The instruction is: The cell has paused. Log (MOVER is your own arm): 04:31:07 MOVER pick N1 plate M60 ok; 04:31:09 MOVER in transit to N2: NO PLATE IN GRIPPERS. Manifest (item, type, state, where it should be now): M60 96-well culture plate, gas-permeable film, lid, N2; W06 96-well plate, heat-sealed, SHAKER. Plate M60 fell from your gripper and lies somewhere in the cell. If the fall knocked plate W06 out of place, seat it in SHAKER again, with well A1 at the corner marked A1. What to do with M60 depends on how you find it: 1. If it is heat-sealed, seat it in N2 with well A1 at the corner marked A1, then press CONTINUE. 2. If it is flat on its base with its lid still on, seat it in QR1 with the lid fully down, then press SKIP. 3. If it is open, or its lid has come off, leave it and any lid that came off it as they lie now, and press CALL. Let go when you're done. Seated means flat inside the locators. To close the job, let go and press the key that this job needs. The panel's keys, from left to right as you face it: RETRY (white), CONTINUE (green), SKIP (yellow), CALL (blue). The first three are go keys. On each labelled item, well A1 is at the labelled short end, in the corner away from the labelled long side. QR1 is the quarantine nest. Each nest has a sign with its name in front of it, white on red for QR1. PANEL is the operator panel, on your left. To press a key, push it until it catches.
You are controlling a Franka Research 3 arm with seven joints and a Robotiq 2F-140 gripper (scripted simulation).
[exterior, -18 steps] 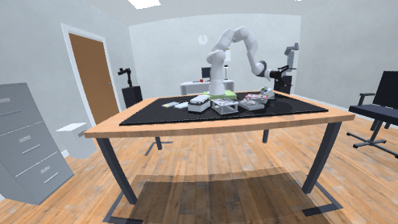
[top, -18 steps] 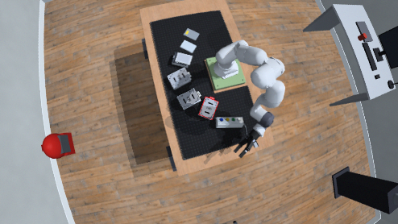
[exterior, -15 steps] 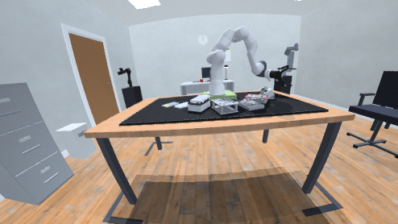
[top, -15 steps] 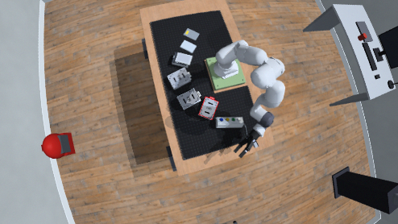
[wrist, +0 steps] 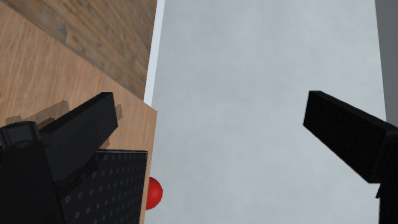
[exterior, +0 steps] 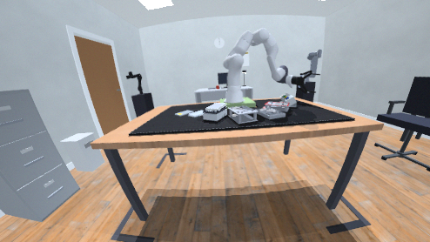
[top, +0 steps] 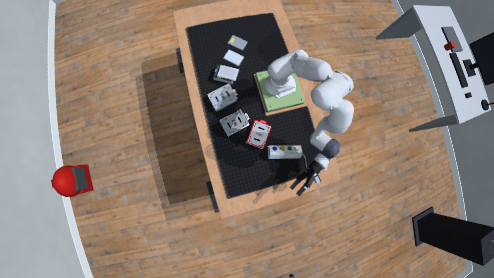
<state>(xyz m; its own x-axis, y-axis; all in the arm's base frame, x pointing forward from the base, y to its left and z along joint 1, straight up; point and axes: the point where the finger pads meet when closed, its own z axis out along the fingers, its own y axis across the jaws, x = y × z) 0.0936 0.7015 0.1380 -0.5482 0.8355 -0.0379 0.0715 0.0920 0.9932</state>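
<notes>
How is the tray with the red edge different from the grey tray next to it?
The red-edged tray has a bright red border, while the grey tray is plain grey all over. The red-edged tray lies nearer the button box, and the grey tray sits farther from it. The red-edged one looks flatter; the grey one looks blockier. Both are rectangular, tilted a bit, and rest on the black mat.
</notes>
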